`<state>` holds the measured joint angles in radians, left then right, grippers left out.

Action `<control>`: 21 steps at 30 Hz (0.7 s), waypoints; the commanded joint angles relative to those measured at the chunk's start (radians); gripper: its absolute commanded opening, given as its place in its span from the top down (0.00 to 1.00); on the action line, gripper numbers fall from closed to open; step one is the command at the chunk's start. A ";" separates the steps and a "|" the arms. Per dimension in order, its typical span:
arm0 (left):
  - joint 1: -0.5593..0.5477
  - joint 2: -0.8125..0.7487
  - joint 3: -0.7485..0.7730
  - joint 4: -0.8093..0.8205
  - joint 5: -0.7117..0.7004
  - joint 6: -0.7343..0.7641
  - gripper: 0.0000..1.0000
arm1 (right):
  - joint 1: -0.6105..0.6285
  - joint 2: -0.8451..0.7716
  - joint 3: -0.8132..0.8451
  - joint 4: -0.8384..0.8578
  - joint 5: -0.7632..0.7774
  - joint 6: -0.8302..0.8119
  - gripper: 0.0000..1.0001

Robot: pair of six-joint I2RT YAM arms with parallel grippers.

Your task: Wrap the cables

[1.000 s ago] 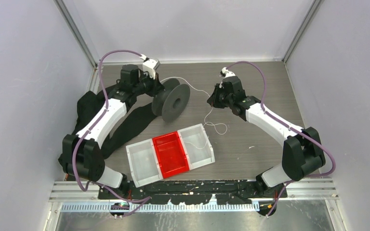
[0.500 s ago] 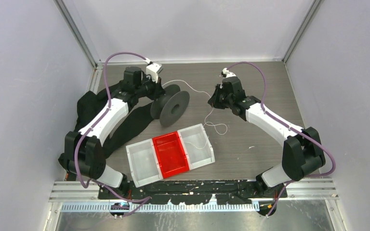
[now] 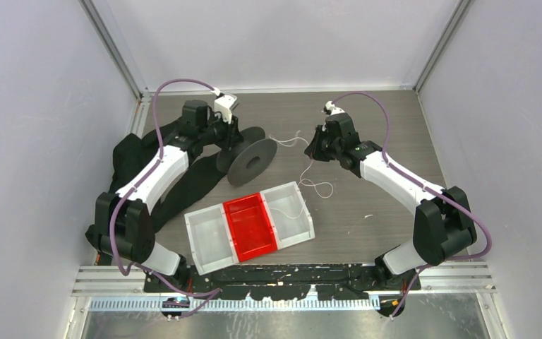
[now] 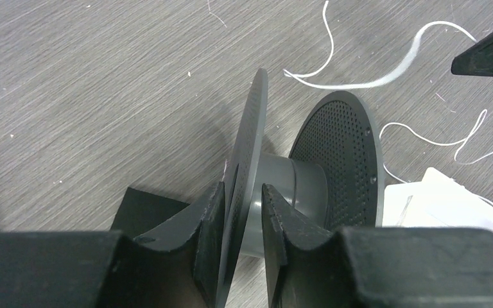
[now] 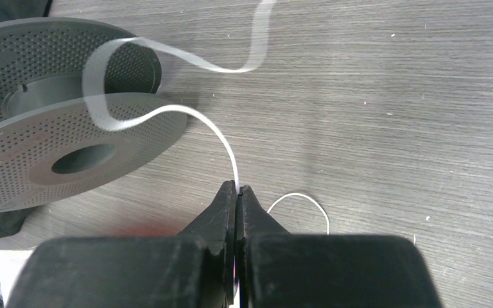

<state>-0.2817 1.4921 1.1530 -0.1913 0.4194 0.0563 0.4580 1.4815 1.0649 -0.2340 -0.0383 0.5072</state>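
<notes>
Two arms are bent in over the grey wood-grain worktop (image 3: 367,120). At the far left, a black fabric strap (image 3: 190,180) is draped under the left arm. The left gripper (image 4: 242,192) is set astride one flange of a dark grey perforated spool (image 4: 340,147). Its fingers (image 4: 208,224) are parted only narrowly, with the flange's edge between them. A sliver of space is left on one side, so the flange is not clamped. The spool is tilted on the worktop, near the far side of a three-compartment tray (image 3: 208,240) whose middle bin is red and whose outer bins are white. A thin white cable (image 5: 167,110) is laid in loose curls from beside the spool across to the right gripper (image 5: 237,189), whose fingertips are pressed tightly together on it. Past that pinch, the cable is dropped in small loops on the worktop, and a strand is seen lying in the tray's right-hand white bin.
</notes>
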 commanded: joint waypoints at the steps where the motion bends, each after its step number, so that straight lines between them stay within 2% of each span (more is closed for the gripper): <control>1: -0.004 -0.003 -0.002 0.035 0.005 -0.008 0.69 | -0.002 -0.048 0.003 0.013 -0.015 -0.003 1.00; 10: -0.004 -0.016 0.013 0.016 -0.007 -0.023 0.65 | -0.001 -0.090 0.175 -0.057 -0.048 -0.035 0.99; 15: -0.004 -0.031 0.020 0.003 -0.026 -0.024 0.52 | 0.003 -0.059 0.341 -0.128 -0.165 -0.058 0.99; 21: -0.003 -0.049 0.026 -0.017 -0.047 -0.023 0.41 | 0.055 -0.001 0.466 -0.171 -0.236 -0.063 0.99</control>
<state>-0.2817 1.4906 1.1530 -0.2024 0.3920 0.0334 0.4728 1.4597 1.4540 -0.3630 -0.1947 0.4664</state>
